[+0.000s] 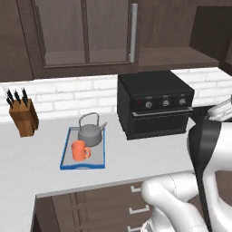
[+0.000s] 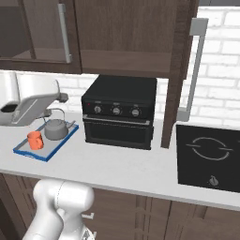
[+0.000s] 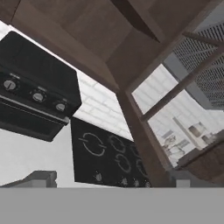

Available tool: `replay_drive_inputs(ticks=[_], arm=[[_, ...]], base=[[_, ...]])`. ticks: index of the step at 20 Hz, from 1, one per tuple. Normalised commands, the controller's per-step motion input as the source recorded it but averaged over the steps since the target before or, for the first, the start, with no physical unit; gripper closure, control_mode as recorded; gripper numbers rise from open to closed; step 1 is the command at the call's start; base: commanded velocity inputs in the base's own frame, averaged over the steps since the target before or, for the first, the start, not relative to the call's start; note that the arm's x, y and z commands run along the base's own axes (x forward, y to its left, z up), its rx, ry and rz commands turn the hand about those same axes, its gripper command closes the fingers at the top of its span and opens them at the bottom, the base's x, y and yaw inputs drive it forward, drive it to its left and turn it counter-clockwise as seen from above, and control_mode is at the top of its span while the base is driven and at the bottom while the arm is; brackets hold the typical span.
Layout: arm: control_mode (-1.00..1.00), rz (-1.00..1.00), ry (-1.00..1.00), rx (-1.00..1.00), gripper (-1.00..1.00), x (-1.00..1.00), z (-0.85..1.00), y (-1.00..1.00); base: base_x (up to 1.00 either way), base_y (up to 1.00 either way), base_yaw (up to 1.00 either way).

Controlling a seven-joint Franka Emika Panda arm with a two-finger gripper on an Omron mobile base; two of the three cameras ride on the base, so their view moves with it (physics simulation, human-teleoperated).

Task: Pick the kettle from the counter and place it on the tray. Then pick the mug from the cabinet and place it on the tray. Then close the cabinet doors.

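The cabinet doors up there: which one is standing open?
The right-hand door stands open, swung out edge-on toward the room beside the black oven, its silver handle facing the stovetop. The left door lies flat against the cabinet.

One squat grey metal kettle (image 1: 90, 132) and one small orange mug (image 1: 80, 150) sit on one blue-rimmed rectangular tray (image 1: 65, 154). One black oven box (image 1: 154, 108) carries three round knobs. One brown wooden knife block (image 1: 23, 116) holds several dark-handled knives. One black cooktop (image 2: 209, 155) lies on the single light counter (image 1: 27, 170).
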Motion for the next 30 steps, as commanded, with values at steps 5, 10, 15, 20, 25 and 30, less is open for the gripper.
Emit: replay_drive_inputs(ticks=[5,10,15,20,25,30], arm=[[-1.0,0.0,0.23,0.0,-1.0,-0.31,-0.01,-0.63],[-1.0,0.0,0.32,-0.08,-1.0,-0.17,-0.1,-0.54],[-1.0,0.0,0.35,-0.22,-1.0,-0.05,-0.08,-0.28],[-1.0,0.0,0.31,-0.2,-1.0,-0.14,-0.02,-0.45],[-1.0,0.01,0.09,-0.2,-1.0,-0.14,-0.17,-0.33],[-1.0,0.02,-0.01,-0.02,-1.0,0.0,-0.12,-0.45]], base=[[0.0,0.0,0.0],[0.0,0.0,0.0],[0.0,0.0,0.0],[0.0,0.0,0.0],[0.0,0.0,0.0],[0.0,0.0,0.0]])
